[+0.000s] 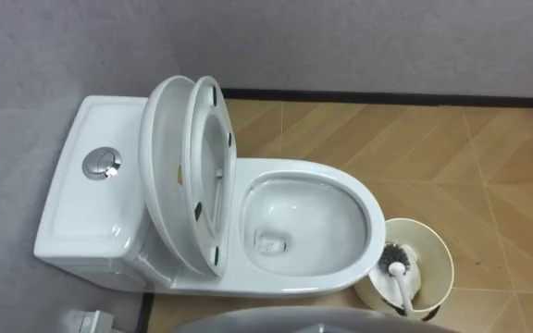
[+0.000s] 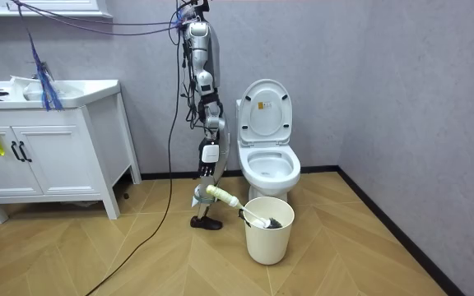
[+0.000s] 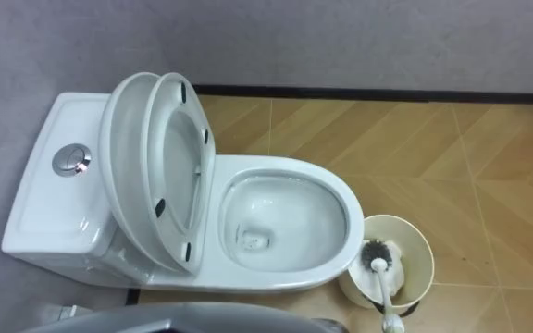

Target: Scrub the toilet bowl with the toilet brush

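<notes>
Toilet brush (image 1: 401, 282) stands head-down in a cream bucket (image 1: 440, 252) on the floor just beside the front of the toilet (image 1: 345, 185); dark bristle head low inside, thin white handle leaning out over the near rim toward the robot, rounded end free in the eye views. Room view: robot stands upright at the toilet's side, on the room view's left of it, facing across it; right hand (image 2: 208, 170) hangs by the thigh, above and to the room view's left of the handle. Contact with the handle too small to judge; cannot tell whether that hand is loose or clenched. Toilet glossy white ceramic, smooth and rounded; oval bowl (image 1: 303, 222) wet-looking, with a dark patch at the drain. Seat (image 1: 209, 166) and lid (image 1: 160, 157) both raised, leaning back against the tank (image 1: 77, 217), small dark bumpers on the seat's underside. Tank top flat and rectangular with a round chrome flush button (image 1: 102, 164). Bucket round, plain, matte, sides tapering downward. Floor (image 1: 489, 157) tan wood-look boards in herringbone; walls grey, dark skirting at the base. White vanity cabinet (image 2: 48, 156) stands well apart, on the room view's left
</notes>
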Robot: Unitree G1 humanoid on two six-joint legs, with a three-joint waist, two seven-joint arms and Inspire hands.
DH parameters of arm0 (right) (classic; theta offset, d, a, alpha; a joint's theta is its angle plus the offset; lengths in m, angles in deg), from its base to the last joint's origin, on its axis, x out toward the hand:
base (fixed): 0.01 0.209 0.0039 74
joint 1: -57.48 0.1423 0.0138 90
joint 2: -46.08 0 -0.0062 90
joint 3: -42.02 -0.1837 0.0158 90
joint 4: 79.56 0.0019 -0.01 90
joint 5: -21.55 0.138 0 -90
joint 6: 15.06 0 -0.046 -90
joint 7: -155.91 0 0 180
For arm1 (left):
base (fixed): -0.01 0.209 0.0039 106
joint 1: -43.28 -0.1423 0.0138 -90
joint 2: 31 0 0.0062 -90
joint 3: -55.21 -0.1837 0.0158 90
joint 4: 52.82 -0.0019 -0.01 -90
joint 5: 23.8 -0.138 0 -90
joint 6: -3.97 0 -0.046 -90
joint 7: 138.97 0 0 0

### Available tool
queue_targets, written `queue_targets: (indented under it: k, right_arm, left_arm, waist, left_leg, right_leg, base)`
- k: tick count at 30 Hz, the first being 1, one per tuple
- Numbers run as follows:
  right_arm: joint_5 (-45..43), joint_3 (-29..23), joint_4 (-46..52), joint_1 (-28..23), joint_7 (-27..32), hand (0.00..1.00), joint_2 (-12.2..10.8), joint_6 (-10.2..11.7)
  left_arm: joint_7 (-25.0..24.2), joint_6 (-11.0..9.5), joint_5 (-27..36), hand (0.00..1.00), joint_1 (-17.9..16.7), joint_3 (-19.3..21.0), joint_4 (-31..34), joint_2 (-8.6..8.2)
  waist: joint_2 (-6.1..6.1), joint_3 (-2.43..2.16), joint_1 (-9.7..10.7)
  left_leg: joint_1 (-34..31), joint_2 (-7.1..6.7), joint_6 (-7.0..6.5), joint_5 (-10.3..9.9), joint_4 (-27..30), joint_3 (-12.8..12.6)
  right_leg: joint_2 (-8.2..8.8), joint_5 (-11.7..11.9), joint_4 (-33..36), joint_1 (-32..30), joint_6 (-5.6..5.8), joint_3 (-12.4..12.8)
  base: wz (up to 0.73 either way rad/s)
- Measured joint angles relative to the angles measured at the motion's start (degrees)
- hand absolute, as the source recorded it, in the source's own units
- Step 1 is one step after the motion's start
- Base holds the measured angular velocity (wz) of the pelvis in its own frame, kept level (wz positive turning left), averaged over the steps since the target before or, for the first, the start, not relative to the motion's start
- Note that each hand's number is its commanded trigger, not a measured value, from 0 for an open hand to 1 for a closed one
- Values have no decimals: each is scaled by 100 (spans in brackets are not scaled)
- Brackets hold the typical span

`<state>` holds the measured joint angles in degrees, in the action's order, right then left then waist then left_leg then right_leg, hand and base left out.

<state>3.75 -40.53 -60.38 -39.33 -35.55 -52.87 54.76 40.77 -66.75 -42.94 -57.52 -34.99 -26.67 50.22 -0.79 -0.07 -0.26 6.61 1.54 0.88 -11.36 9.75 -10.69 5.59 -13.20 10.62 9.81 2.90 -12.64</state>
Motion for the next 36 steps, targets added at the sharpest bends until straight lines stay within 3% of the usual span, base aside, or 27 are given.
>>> queue_targets:
  k: [13,22,25,28,33,36]
  right_arm:
    - [-1,-161,105,-15,465,0,5,300]
    - [-45,-252,424,-111,1360,0,49,837]
    - [59,-325,674,-96,1741,0,105,1067]
    - [466,-424,882,4,2036,0,133,1389]
    - [677,-436,901,262,2285,0,131,1791]
    - [703,-435,899,286,2368,0,130,1908]
  left_arm:
    - [-2,-213,108,0,18,-17,106,-10]
    - [39,-603,154,0,3,-13,100,0]
    - [40,-714,159,0,20,-11,103,7]
    - [66,-851,181,0,38,-11,98,28]
    - [146,-1068,208,0,53,2,96,50]
    - [177,-1145,225,0,103,1,95,73]
  waist:
    - [-52,-4,42]
    - [-34,17,-24]
    - [-34,11,-22]
    - [-18,39,-15]
    - [3,27,-10]
    - [18,18,-2]
  left_leg:
    - [-20,1,0,1,-7,-24]
    - [-138,-1,-4,-2,-10,-58]
    - [-193,4,-4,-2,-17,-106]
    - [-196,3,-4,-2,-25,-118]
    - [-366,2,-5,0,21,-82]
    - [-492,-3,-5,-1,103,-35]
  right_leg:
    - [-3,1,9,-68,-1,82]
    - [-9,3,3,-209,-3,152]
    - [-11,9,5,-290,-9,166]
    - [-11,12,-2,-299,-8,164]
    - [-4,17,-4,-430,-10,136]
    - [7,22,-5,-493,-8,97]
  base:
    - [-1]
    - [-2]
    - [-7]
    - [0]
    - [3]
    - [6]
